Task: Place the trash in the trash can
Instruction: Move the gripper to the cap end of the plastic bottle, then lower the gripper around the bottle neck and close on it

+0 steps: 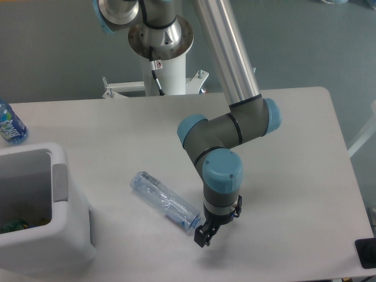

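The trash in view is a clear, crushed plastic bottle (162, 201) with a bluish tint. It lies flat on the table, slanting from upper left to lower right. My gripper (202, 238) points down at the table just past the bottle's lower right end, close beside it. It looks open, with nothing between the dark fingers. The trash can (59, 194), a boxy white bin with a grey patch on its rim, stands at the table's front left, well to the left of the bottle.
A blue-labelled water bottle (9, 124) stands upright at the far left edge, behind the bin. Some coloured scraps (13, 225) lie inside the bin. The robot's white base post (164, 70) rises behind the table. A dark object (366, 254) sits at the front right corner.
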